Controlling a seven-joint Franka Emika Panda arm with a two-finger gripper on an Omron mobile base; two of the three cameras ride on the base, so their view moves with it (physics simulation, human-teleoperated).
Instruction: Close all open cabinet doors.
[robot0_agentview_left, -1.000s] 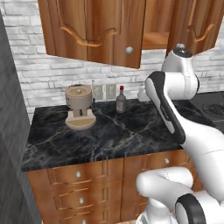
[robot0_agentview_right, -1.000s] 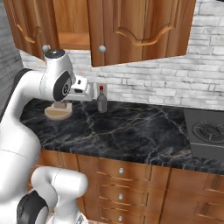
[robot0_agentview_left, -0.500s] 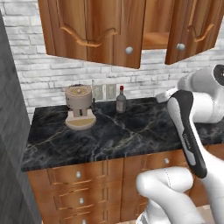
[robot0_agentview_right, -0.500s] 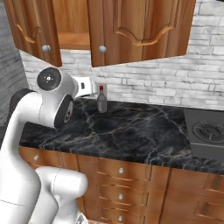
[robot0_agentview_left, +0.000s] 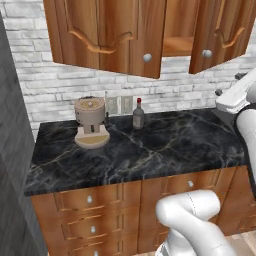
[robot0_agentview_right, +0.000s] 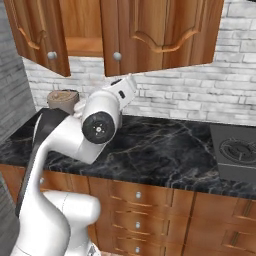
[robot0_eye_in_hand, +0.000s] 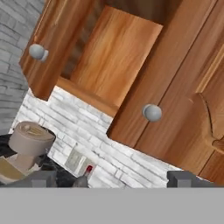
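Two cabinet doors stand ajar above the black marble counter (robot0_agentview_left: 150, 145): the left door (robot0_agentview_left: 107, 37) and the right door (robot0_agentview_left: 220, 32), with a bare wooden shelf (robot0_agentview_left: 175, 46) between them. A coffee machine (robot0_agentview_left: 91, 122) sits at the counter's far left, a small bottle (robot0_agentview_left: 138, 114) right of it. Gripper (robot0_eye_in_hand: 111, 178) fingertips sit well apart, holding nothing.

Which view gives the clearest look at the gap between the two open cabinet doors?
The hand view: it looks up into the gap, with the left door, the right door, both knobs and the bare shelf between them. The left base view shows the doors ajar from one side, the right base view from the other.
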